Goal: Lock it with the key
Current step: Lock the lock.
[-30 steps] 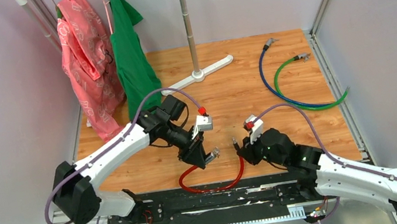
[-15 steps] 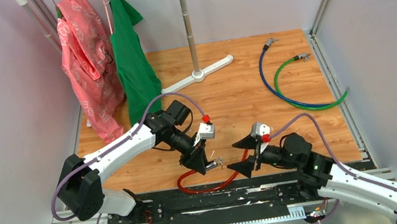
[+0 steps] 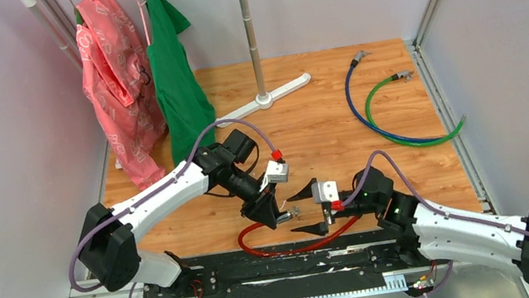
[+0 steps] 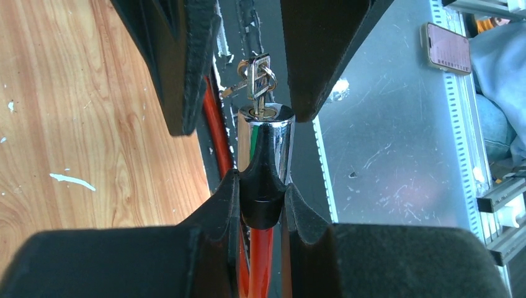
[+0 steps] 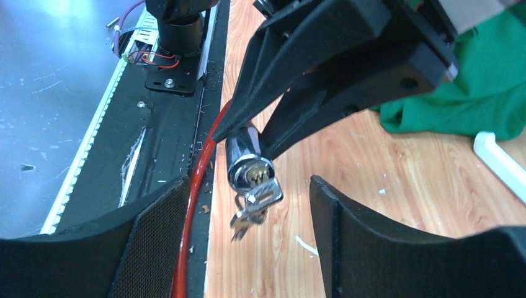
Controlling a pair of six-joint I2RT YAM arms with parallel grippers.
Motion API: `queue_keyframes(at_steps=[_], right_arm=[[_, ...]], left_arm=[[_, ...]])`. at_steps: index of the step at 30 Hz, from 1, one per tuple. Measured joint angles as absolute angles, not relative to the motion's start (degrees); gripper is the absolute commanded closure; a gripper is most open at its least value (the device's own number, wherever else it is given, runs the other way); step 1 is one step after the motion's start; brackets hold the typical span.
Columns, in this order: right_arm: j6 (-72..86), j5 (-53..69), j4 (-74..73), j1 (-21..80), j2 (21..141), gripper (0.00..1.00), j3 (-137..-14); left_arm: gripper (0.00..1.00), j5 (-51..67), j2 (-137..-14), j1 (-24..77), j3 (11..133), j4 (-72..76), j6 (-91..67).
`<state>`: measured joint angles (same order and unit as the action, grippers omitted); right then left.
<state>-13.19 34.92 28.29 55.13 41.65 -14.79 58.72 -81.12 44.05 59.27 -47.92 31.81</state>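
**Key in lock, right jaws spread around it**

Two arms meet at one lock point(image 4: 267, 139). The left arm stretches in with its wrist bent down, and the left gripper point(image 3: 269, 213) is clamped on the lock, with one red cable point(image 3: 292, 249) looping beneath. One key point(image 4: 259, 77) sits in the lock's end. On the lock's right, the right gripper point(image 3: 298, 212) gapes wide, holding nothing, with a finger on either side of the key.

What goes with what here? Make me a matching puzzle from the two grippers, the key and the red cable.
Things:
1. left gripper
2. right gripper
3. key
4. red cable

States:
A. open, fingers either side of the key
B. stuck in the end of the chrome lock
C. shut on the chrome lock
D. trailing from the chrome lock

Pairs: 1-C, 2-A, 3-B, 4-D
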Motion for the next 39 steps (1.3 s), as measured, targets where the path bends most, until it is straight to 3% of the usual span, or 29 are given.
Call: queue_keyframes(at_steps=[5,15,21,25,29,32,37,38,39], right_arm=[[-17.0,38.3,28.9,55.1,45.4,0.43,-17.8],[-19.8,40.9,28.4,55.1,49.2,0.45,-20.5],[-21.0,41.6,27.0,55.2,49.8,0.65,-21.5],[-22.1,42.1,24.9,55.3,49.8,0.53,-22.5],[-23.4,42.1,23.0,55.3,49.4,0.52,-22.7],[-24.0,42.0,22.1,55.4,49.1,0.62,-22.7],[-24.4,42.0,21.3,55.4,49.0,0.97,-22.7],[-24.1,42.0,21.3,55.4,49.0,1.00,-22.7],[-23.9,41.8,21.2,55.4,49.0,1.00,-22.8]], left_arm=[[1.00,58.7,-81.2,44.2,59.3,-48.1,31.7],[1.00,58.8,-82.0,44.4,60.3,-48.4,31.3],[1.00,59.0,-82.2,44.5,60.7,-48.5,31.0],[1.00,59.2,-82.8,44.8,61.3,-48.8,30.8],[1.00,59.4,-82.9,44.8,61.7,-48.8,30.6],[1.00,59.7,-83.0,44.9,61.7,-48.9,30.5],[1.00,60.0,-83.0,45.7,61.7,-49.3,30.2],[0.83,60.0,-83.0,45.7,61.7,-49.4,30.2],[0.55,59.9,-83.0,45.7,61.7,-49.4,30.2]])
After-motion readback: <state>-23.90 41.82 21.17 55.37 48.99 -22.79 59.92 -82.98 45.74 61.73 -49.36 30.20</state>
